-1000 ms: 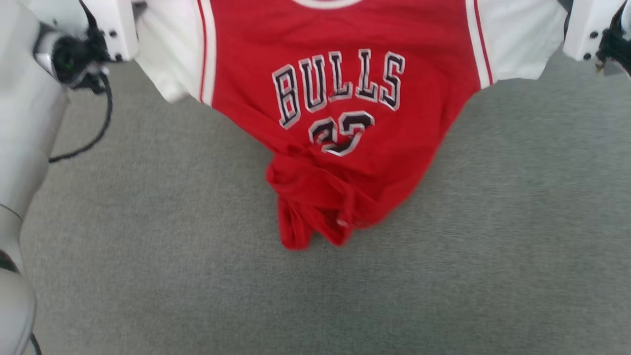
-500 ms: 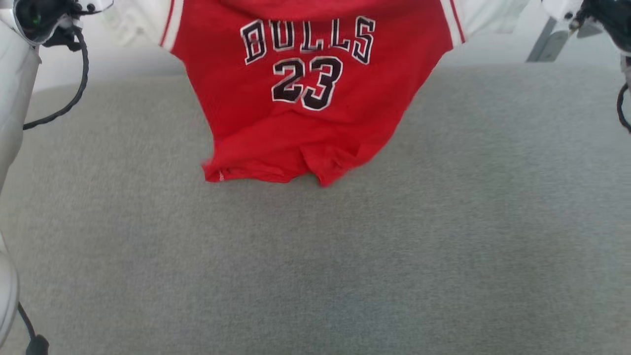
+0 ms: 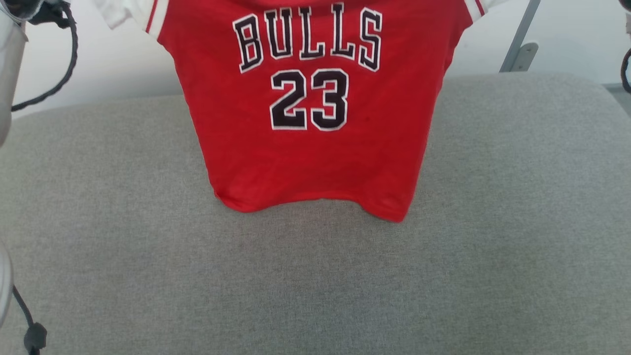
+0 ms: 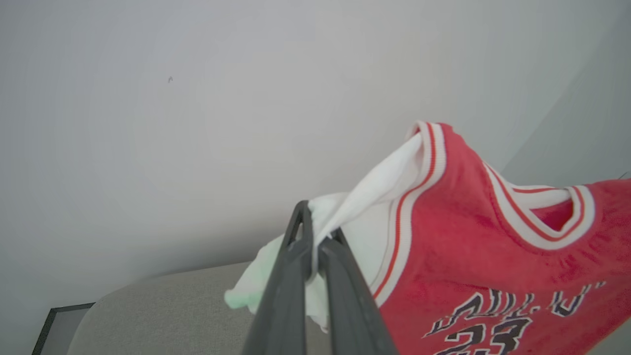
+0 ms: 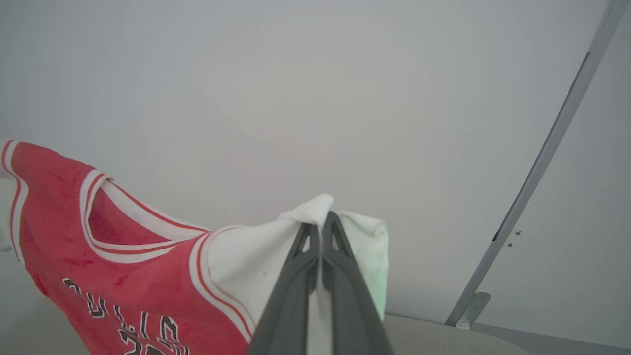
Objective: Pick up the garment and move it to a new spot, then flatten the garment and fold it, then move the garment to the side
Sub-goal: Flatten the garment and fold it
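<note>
The garment (image 3: pixel 315 148) is a red T-shirt with white sleeves and "BULLS 23" on its front. It hangs spread between my two arms, with its hem just above or brushing the grey cushion (image 3: pixel 315 286). My left gripper (image 4: pixel 315 231) is shut on the white sleeve of the garment (image 4: pixel 473 256). On the other side my right gripper (image 5: pixel 321 222) pinches the opposite white sleeve of the garment (image 5: pixel 123 256). The striped neckline sags between the two grips. In the head view the shirt's upper edge and both grip points lie beyond the top border.
A wide grey cushioned surface spreads below and in front of the shirt. A pale wall (image 3: pixel 567 29) stands behind it, with a grey metal strut (image 3: pixel 517 44) at the upper right. My left forearm and its black cable (image 3: pixel 59 74) run along the left edge.
Both arms have lifted the garment higher. Its bunched lower part has come off the cushion and now hangs straight, with the number fully showing. The head view has also tilted up.
</note>
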